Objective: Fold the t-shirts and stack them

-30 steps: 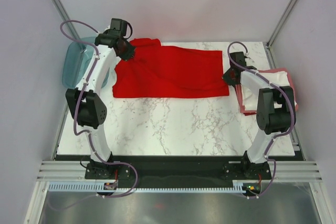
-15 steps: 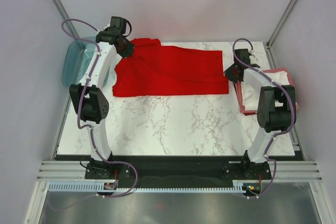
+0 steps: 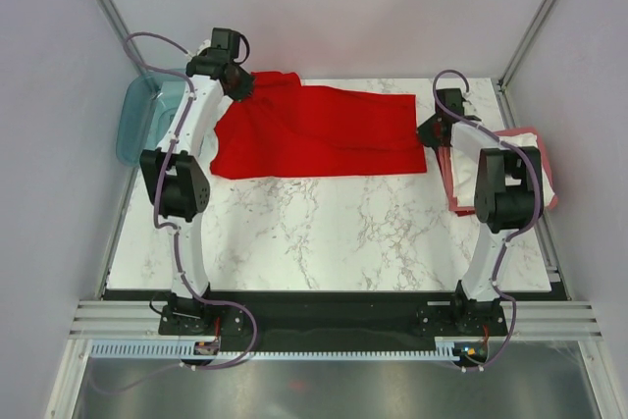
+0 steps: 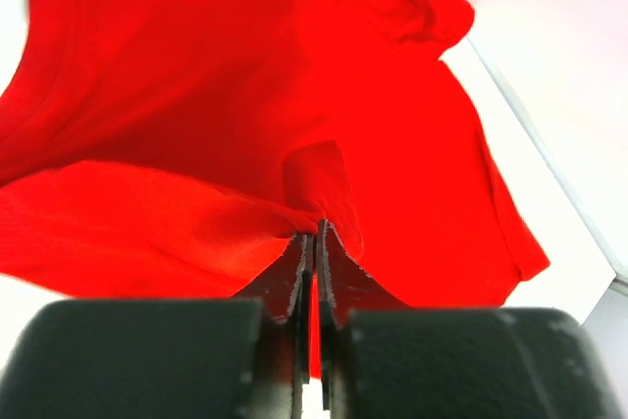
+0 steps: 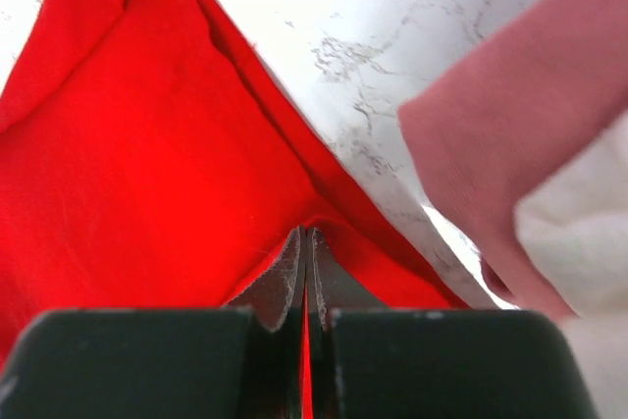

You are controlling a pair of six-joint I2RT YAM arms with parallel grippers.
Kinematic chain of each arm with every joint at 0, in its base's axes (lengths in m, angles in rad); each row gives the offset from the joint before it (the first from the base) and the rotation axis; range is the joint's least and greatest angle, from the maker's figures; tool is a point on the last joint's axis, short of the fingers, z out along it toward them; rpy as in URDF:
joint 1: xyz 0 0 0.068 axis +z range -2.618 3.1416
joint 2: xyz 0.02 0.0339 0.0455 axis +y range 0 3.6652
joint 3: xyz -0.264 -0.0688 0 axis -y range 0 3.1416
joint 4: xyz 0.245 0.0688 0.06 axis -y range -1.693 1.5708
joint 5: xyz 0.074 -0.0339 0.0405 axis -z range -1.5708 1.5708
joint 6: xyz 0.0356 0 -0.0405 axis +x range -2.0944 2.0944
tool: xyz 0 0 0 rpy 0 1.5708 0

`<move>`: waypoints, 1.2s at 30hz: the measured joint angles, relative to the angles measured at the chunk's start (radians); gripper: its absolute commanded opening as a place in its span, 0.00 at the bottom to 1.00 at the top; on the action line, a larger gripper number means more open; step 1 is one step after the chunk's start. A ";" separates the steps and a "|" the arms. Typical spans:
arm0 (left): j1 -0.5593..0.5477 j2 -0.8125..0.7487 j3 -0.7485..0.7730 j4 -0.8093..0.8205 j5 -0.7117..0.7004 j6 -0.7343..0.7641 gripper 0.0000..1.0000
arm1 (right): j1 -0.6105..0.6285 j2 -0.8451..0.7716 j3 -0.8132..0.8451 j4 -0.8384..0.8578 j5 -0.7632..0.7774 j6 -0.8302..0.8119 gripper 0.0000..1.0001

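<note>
Left pincer and right pincer each clamp a pinched edge of the red t-shirt, which spreads ahead of them. Light, limp cloth: expect sag; hold at edges.

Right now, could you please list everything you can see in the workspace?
Red t-shirt: 1, bright red, spread across the table's far half.
White t-shirt: 1, white, right edge, stacked with the pink one.
Pink t-shirt: 1, dull pinkish-red, right edge.
Tub: 1, translucent teal, far-left edge.
Table: 1, white marble.
Left jaws: black, shut on the red t-shirt's left side.
Right jaws: black, shut on its right edge.
</note>
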State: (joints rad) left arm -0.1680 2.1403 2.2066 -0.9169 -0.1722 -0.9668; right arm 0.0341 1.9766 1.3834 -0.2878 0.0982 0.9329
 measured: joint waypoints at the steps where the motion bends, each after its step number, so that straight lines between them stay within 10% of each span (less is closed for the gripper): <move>1: 0.002 0.009 0.002 0.011 0.002 0.000 0.15 | 0.000 0.006 0.005 0.003 -0.002 0.002 0.19; 2: 0.004 0.021 0.003 0.027 0.011 0.001 0.26 | -0.001 0.015 0.014 0.006 -0.006 0.010 0.32; 3: 0.006 0.033 0.003 0.045 0.021 0.004 0.58 | -0.002 0.022 0.021 0.011 -0.009 0.010 0.45; 6: 0.016 0.076 0.011 0.102 0.048 0.013 0.85 | -0.004 0.035 0.029 0.037 -0.015 0.010 0.57; 15: 0.025 0.038 -0.092 0.164 0.071 0.024 0.92 | -0.005 -0.051 -0.111 0.097 -0.009 -0.005 0.63; 27: 0.024 -0.469 -0.734 0.231 0.077 0.022 0.81 | 0.014 -0.428 -0.473 0.130 0.027 -0.058 0.52; 36: 0.025 -0.536 -1.129 0.380 0.078 -0.010 0.77 | 0.035 -0.394 -0.537 0.188 0.035 -0.053 0.50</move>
State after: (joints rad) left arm -0.1432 1.6047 1.0779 -0.5365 -0.0940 -0.9764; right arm 0.0696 1.5826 0.8463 -0.0994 0.1333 0.8799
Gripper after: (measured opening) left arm 0.780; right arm 0.499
